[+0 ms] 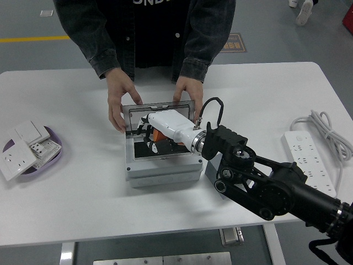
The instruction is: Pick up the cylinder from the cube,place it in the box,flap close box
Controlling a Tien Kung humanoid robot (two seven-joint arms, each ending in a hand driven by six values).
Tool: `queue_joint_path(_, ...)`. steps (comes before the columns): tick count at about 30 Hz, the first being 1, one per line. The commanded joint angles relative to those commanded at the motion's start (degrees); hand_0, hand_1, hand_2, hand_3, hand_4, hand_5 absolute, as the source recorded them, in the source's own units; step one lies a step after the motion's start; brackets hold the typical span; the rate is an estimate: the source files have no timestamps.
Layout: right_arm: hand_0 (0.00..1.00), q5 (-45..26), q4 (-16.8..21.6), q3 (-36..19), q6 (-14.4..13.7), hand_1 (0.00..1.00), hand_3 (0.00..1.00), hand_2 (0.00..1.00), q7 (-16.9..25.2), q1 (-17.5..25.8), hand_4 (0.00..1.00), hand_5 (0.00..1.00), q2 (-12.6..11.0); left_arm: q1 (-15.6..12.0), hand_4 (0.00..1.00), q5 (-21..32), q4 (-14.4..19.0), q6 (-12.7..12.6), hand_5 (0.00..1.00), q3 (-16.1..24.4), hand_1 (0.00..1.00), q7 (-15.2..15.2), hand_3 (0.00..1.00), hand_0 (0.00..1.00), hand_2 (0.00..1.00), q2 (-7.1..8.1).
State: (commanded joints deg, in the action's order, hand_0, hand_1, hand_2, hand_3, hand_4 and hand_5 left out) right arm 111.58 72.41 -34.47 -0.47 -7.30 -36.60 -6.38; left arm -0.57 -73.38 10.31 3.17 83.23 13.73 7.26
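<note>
The orange cylinder (pixel 159 134) sits inside the open grey box (pixel 163 165), low in the dark cavity near its middle. Only a small patch of orange shows between the black fingers (pixel 148 137), so which way its long axis runs cannot be told. The right hand (pixel 154 132), white on its back, reaches into the cavity from 4 o'clock, and its fingers are curled around the cylinder, grasping it.

The box's lid (pixel 157 110) stands raised at the far edge, at 12 o'clock from the cavity. A person at the far side of the table steadies it: one hand (pixel 120 99) lies at the lid's 10 o'clock corner, the other hand (pixel 188 91) at its 1 o'clock corner, both touching the lid's rim. A grey cube (pixel 212 169) stands just beside the box at 3 o'clock, mostly hidden by the black right arm (pixel 265 185), which crosses from the lower right corner.

The white table (pixel 77 187) is bare in front of the box toward 6 o'clock and open to the left. Well apart at 9 o'clock, near the table's left edge, a purple dish (pixel 55 149) holds white wall sockets (pixel 25 146). Well apart at 3 o'clock, a white power strip (pixel 310 165) lies with its coiled cable (pixel 325 130) near the right edge. Beyond the table is a grey floor (pixel 33 22) with a yellow line.
</note>
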Motion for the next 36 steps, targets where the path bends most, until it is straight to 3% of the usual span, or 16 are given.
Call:
queue_joint_path(3, 0.717, -0.33, -0.12, 0.25, -0.09, 0.674, 0.699, 0.681, 0.34, -0.10, 0.459, 0.002, -0.07, 0.02, 0.727, -0.07, 0.00, 0.02, 0.313, 0.00, 0.661, -0.01, 0.691, 0.634, 0.583, 0.00)
queue_joint_path(4, 0.734, -0.41, -0.13, 0.25, -0.11, 0.670, 0.699, 0.683, 0.43, -0.09, 0.460, 0.106, -0.07, 0.02, 0.727, -0.06, 0.00, 0.02, 0.314, -0.02, 0.661, -0.01, 0.691, 0.634, 0.583, 0.00)
queue_joint_path(9, 0.734, -1.20, -0.28, 0.20, -0.43, 0.670, 0.699, 0.683, 1.12, 0.13, 0.460, 0.106, -0.13, 0.03, 0.727, -0.15, 0.00, 0.06, 0.314, -0.01, 0.661, -0.05, 0.691, 0.634, 0.583, -0.03)
queue_joint_path(10, 0.740, -1.48, -0.30, 0.17, -0.56, 0.660, 0.698, 0.680, 1.31, 0.20, 0.536, 0.216, -0.16, 0.03, 0.728, -0.14, 0.00, 0.06, 0.316, -0.04, 0.661, -0.07, 0.690, 0.633, 0.583, -0.04)
queue_joint_path(15, 0.740, -5.00, -0.35, -0.02, -1.83, 0.660, 0.698, 0.680, 3.04, 0.66, 0.536, 0.216, -0.65, 0.06, 0.728, -0.03, 0.00, 0.08, 0.316, -0.17, 0.661, -0.12, 0.690, 0.633, 0.583, -0.07)
queue_joint_path(16, 0.743, -5.52, -0.39, -0.04, -1.96, 0.655, 0.692, 0.677, 3.26, 0.72, 0.655, 0.285, -0.73, 0.06, 0.728, 0.01, 0.00, 0.09, 0.316, -0.21, 0.661, -0.14, 0.689, 0.633, 0.581, -0.06)
queue_joint_path(27, 0.745, -8.74, -0.54, -0.21, -2.93, 0.649, 0.691, 0.674, 4.96, 1.02, 0.662, 0.274, -0.98, 0.10, 0.728, -0.19, 0.00, 0.11, 0.316, -0.17, 0.661, -0.18, 0.689, 0.633, 0.582, -0.02)
queue_joint_path(28, 0.745, -10.06, -0.53, -0.22, -3.15, 0.649, 0.692, 0.673, 5.55, 1.06, 0.705, 0.265, -1.13, 0.10, 0.728, -0.16, 0.00, 0.11, 0.317, -0.19, 0.661, -0.19, 0.688, 0.633, 0.582, -0.04)
queue_joint_path(33, 0.745, -19.33, 2.39, -0.93, -4.04, 0.649, 0.692, 0.673, 10.06, 1.23, 0.705, 0.265, -3.59, 0.01, 0.728, -0.02, 0.00, 0.12, 0.317, -0.30, 0.661, -0.18, 0.688, 0.633, 0.582, -0.12)
queue_joint_path(36, 0.745, -24.83, 5.41, -2.31, -4.11, 0.647, 0.689, 0.673, 10.71, 0.38, 0.723, 0.258, -5.68, -0.08, 0.728, 0.00, 0.00, 0.12, 0.317, -0.31, 0.661, -0.14, 0.686, 0.633, 0.582, -0.09)
